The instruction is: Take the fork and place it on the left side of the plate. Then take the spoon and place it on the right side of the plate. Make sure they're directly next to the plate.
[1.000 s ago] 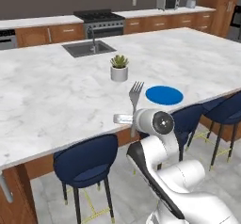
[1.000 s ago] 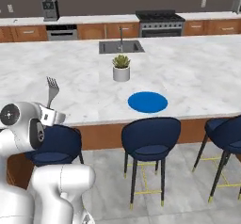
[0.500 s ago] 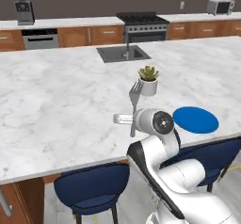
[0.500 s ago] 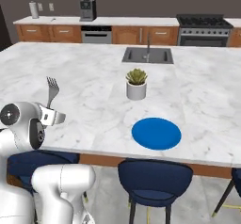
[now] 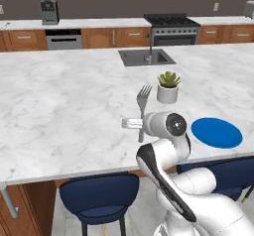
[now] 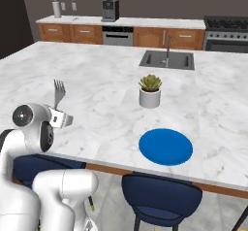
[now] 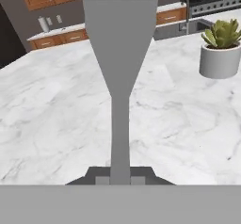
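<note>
Hand view: fork pinched upright, carried above the counter

My gripper [image 7: 120,177] is clamped on the fork [image 7: 120,77] low on its thin handle; it looks light, stiff and slick, so a hold at the handle suits it. Its long axis points to 12 o'clock, tines up; the plate [image 6: 165,146] lies at 3 o'clock.

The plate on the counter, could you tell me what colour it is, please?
The plate is solid bright blue, unpatterned; the right base view shows it best.
</note>
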### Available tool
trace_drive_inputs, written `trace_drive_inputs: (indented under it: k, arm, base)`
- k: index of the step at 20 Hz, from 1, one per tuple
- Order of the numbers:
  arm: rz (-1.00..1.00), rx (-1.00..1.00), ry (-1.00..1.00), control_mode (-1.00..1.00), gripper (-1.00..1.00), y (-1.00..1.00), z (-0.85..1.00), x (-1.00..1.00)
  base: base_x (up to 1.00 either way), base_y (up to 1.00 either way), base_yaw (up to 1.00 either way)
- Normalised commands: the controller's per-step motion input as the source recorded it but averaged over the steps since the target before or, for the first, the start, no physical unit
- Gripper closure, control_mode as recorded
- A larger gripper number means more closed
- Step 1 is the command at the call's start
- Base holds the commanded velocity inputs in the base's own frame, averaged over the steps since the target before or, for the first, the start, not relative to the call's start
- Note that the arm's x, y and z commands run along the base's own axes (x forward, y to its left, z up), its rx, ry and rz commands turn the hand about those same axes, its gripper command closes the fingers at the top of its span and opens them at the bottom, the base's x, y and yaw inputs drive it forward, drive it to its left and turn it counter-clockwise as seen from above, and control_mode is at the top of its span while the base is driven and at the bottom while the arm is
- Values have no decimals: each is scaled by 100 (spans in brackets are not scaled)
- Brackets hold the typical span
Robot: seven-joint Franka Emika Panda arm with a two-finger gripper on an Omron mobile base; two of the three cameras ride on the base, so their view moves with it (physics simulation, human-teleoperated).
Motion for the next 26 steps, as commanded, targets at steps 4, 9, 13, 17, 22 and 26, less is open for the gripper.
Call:
trace_drive_inputs:
  k: [4,9,13,17,22,26]
  arm:
    - [12,4,30,-100,100,-61,-4,100]
    - [9,0,34,-100,100,-61,-18,81]
    - [6,-3,35,-100,100,-57,-29,32]
    - [4,-3,25,-100,100,-48,-42,7]
    - [1,-4,8,-100,100,-34,-57,0]
    - [0,-1,0,-100,100,-42,-46,4]
  base:
    - [0,0,0]
    - [0,0,0]
    - [0,0,0]
    - [0,0,0]
    - [0,0,0]
    - [0,0,0]
